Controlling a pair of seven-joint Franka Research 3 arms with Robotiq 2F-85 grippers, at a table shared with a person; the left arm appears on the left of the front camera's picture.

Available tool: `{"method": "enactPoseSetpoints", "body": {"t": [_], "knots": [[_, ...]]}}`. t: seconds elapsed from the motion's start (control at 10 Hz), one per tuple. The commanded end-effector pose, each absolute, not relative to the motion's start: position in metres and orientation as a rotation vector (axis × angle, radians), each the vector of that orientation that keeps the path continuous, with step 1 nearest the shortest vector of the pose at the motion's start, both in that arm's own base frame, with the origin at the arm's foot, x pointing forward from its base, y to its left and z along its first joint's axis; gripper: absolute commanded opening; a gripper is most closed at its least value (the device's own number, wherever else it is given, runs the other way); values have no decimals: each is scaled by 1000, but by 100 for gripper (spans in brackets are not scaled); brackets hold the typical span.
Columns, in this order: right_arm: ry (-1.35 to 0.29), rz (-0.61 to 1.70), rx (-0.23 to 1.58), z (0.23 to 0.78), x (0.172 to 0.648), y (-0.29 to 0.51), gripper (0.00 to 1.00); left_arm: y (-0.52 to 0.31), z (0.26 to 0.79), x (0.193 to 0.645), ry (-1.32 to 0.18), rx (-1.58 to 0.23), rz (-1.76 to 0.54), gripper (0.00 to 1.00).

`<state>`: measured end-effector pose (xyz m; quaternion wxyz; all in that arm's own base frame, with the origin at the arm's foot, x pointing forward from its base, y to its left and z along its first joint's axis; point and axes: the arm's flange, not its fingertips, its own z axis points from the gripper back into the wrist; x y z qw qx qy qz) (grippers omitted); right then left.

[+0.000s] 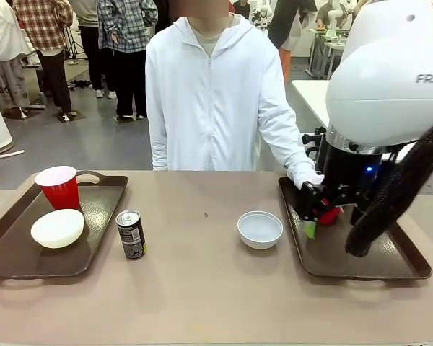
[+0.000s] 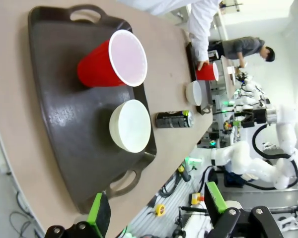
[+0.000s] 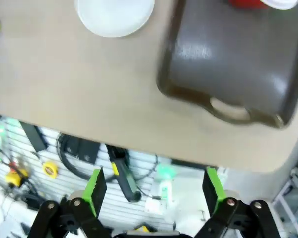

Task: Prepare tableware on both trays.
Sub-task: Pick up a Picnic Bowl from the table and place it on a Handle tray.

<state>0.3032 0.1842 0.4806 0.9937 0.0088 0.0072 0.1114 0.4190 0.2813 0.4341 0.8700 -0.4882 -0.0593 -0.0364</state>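
On the left tray stand a red cup and a white bowl. A dark can stands upright on the bare table just right of that tray. A second white bowl sits on the table left of the right tray. The person's hand is at a second red cup on the right tray, half hidden behind my open right gripper. My left gripper is open, raised short of the left tray's near end.
The person in a white hooded jacket stands at the table's far edge. The right arm's black cable bundle hangs over the right tray. Bare tabletop lies between the trays and along the near edge.
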Motion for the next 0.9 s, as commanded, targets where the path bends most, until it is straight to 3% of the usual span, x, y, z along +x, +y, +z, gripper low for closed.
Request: {"method": "enactPoseSetpoints", "body": {"t": [0.0,0.4,0.8], "knots": [[-92,185,115,459,339,203,100,279,436,416,-120,-1007,-63,100],[-140,125,106,396,406,237,100,279,436,416,-120,-1007,-63,100],[-196,94,54,357,434,249,100,279,436,416,-120,-1007,-63,100]]}}
